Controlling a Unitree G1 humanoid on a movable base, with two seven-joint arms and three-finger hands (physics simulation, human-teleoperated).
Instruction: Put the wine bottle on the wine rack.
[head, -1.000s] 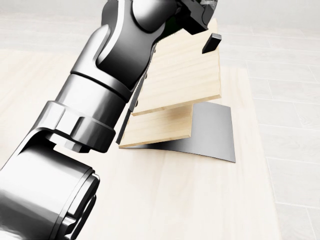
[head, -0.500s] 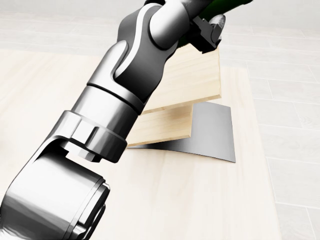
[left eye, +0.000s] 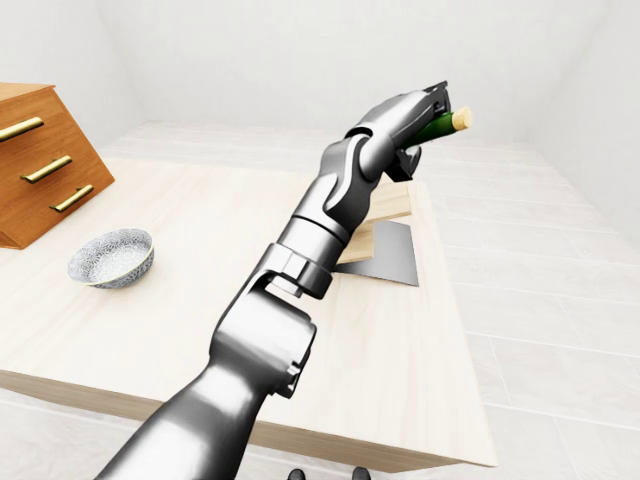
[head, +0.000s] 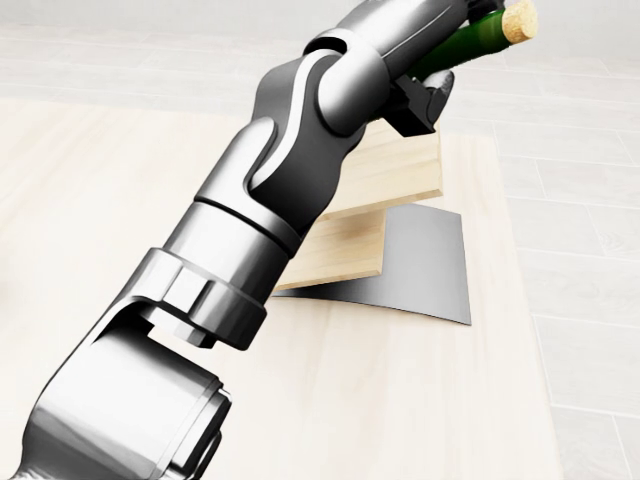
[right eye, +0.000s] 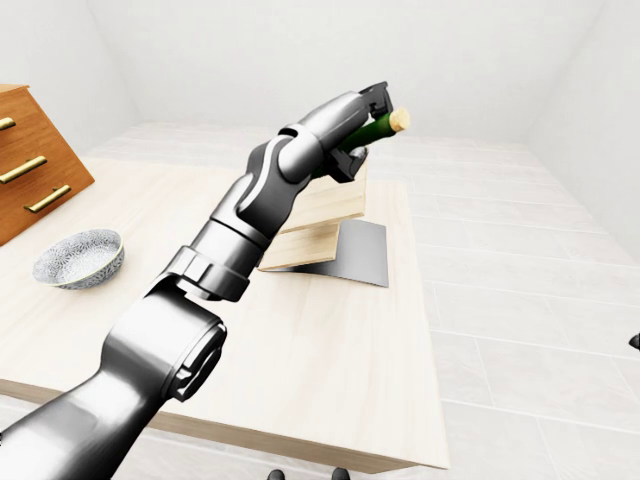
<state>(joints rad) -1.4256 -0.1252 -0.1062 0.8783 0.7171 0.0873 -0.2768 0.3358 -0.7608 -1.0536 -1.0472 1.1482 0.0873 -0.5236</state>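
Wine bottle (head: 470, 38) is now showing its green neck and cork beyond the left hand (head: 425, 70), where half a second ago only a sliver of green was appearing; the arm is moving lower and to the right in the head view. The hand's fingers are closing round the bottle, holding it tilted above the wine rack (head: 395, 175). Below the hand, the pale wooden surface (left eye: 180, 300) is carrying a patterned bowl (left eye: 111, 257) and a wooden drawer chest (left eye: 40, 160), well to the hand's left. White walls and tiled floor (left eye: 540, 300) are surrounding it.
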